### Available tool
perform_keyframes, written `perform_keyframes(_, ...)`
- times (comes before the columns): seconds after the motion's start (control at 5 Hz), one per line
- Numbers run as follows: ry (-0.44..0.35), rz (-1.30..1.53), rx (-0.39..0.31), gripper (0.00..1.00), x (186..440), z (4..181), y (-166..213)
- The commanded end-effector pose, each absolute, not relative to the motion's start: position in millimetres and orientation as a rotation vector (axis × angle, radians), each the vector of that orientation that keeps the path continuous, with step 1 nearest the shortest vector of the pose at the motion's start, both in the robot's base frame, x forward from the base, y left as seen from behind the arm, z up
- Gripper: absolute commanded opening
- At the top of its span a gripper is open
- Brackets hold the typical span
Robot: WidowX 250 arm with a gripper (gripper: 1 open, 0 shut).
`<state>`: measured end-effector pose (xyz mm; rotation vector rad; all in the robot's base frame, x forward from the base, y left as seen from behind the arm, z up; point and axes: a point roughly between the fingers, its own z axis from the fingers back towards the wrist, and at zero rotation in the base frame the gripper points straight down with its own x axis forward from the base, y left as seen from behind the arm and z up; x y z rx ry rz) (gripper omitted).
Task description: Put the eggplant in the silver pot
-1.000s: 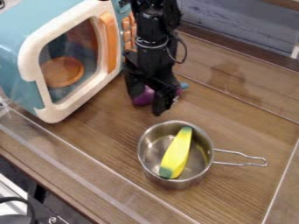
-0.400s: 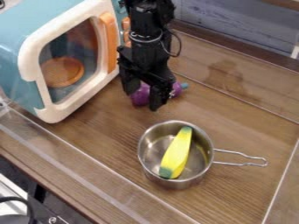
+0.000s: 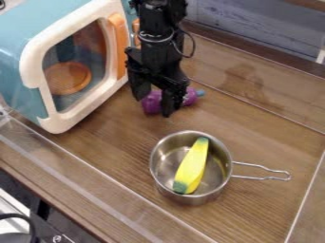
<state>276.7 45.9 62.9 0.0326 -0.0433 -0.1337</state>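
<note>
Up and slightly back, my black gripper has shifted since the earlier frame, baring more of the glossy purple toy eggplant. Nearest, the round shiny steel pot holds a yellow banana-shaped item, which could make the eggplant roll off if I release it on top. Farther off, the eggplant lies on the brown wooden counter, below my spread, ungripping fingers; closing off-centre could squeeze it away.
</note>
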Motion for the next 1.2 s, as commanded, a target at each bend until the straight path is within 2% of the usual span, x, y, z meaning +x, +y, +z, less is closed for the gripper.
perform_keyframes(0.0,-0.124,-0.111,0.047,1.0,288.0,84.4,51.6)
perform_keyframes(1.0,-0.133,-0.069,0.032,1.0,293.8,83.1,53.6)
